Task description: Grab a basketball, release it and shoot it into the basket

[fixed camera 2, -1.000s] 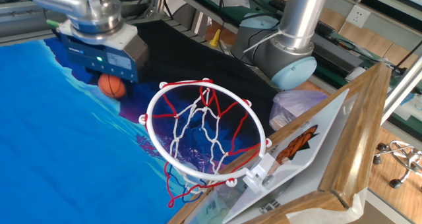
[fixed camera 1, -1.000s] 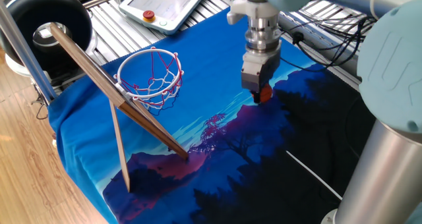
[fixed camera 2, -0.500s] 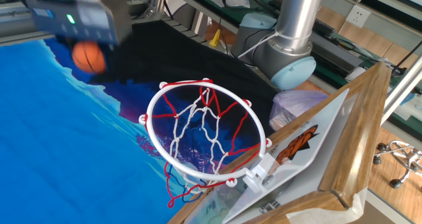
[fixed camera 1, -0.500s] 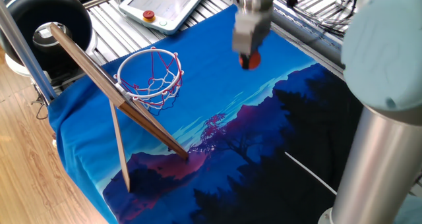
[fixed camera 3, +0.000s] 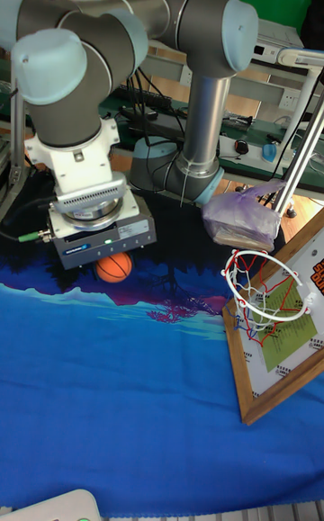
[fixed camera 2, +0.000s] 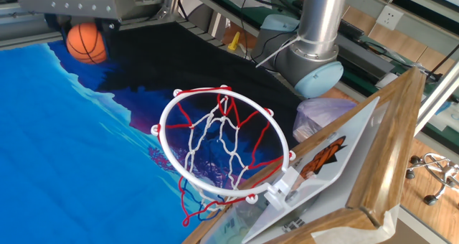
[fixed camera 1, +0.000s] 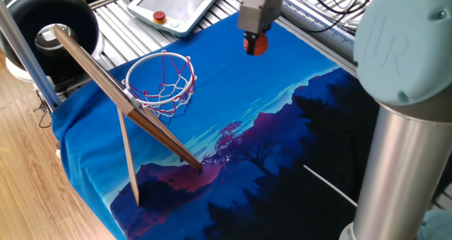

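In the tall fixed view, the grey two-finger gripper (fixed camera 3: pixel 110 262) is on the left, raised above the blue printed cloth (fixed camera 3: pixel 117 395). Its jaws are closed on the small orange basketball with dark seams (fixed camera 3: pixel 114 267), which hangs directly under it. To the right of the gripper and lower stands the white-ring basket with red-and-white net (fixed camera 3: pixel 267 294) on its wooden backboard (fixed camera 3: pixel 288 377). The label on the backboard is too small to read.
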`<state>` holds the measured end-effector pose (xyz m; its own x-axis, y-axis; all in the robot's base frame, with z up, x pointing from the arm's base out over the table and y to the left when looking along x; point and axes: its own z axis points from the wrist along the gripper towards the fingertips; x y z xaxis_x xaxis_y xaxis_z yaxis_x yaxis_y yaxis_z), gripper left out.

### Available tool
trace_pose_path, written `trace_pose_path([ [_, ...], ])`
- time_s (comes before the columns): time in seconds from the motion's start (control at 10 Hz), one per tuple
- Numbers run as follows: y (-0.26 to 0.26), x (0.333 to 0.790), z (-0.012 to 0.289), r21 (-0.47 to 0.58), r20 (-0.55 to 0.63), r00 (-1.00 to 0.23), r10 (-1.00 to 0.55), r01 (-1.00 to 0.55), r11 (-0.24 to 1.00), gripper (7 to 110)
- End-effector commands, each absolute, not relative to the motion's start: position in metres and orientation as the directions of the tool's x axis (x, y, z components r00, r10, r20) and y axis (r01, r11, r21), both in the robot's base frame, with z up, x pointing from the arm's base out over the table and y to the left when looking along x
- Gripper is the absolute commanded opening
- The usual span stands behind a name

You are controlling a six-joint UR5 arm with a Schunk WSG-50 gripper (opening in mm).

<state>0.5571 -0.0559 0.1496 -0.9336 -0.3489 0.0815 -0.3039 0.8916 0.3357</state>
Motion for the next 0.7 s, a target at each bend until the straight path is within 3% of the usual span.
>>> trace_pose_path([
  [0.0, -0.014, 0.57, 0.169, 0.395, 0.072, -0.952, -0.296, -0.246, 0.885, 7],
  [0.2, 0.016, 0.571, 0.172, 0.453, 0.078, -0.963, -0.259, -0.197, 0.869, 7],
  [0.6, 0.019, 0.566, 0.171, 0.461, 0.123, -0.965, -0.23, -0.15, 0.875, 7],
])
